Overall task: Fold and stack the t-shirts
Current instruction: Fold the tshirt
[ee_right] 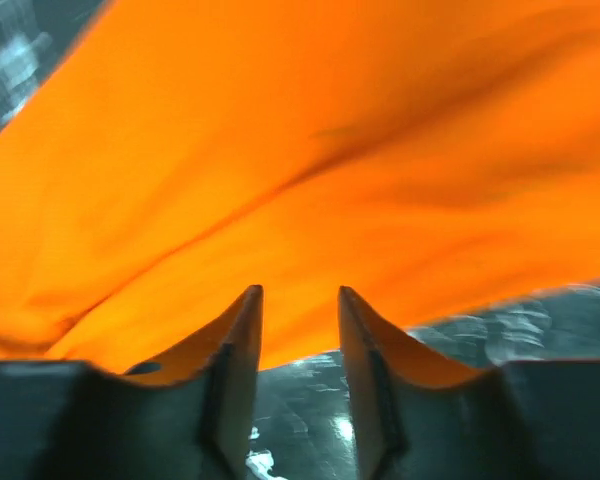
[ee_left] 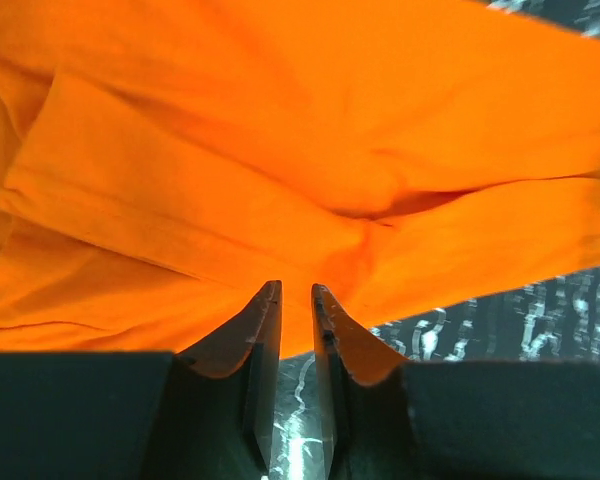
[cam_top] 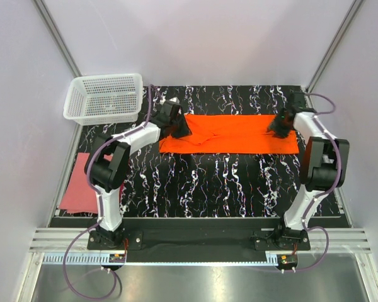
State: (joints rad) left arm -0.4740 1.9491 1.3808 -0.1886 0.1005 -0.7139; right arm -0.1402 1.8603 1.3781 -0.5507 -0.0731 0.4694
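**Left gripper [ee_left: 296,290], right gripper [ee_right: 300,292] at opposite ends**

Left jaws stood barely apart at the hem, grip unclear; right jaws gaped. Orange t-shirt [cam_top: 230,133] lay as a band across the table's [cam_top: 227,182] far half, long axis left-right.

Your left arm [cam_top: 110,167] and right arm [cam_top: 321,160] wear white shells with black joint housings. On the near side of the mounting rail [cam_top: 50,242], purple cables [cam_top: 65,267] loop from both bases. The left claw [ee_left: 295,290] and right claw [ee_right: 300,290] have dark, tapered fingers.

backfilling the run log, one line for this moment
orange shirt: folded strip, mid-table | right jaws: open at its end | pink shirt: left edge
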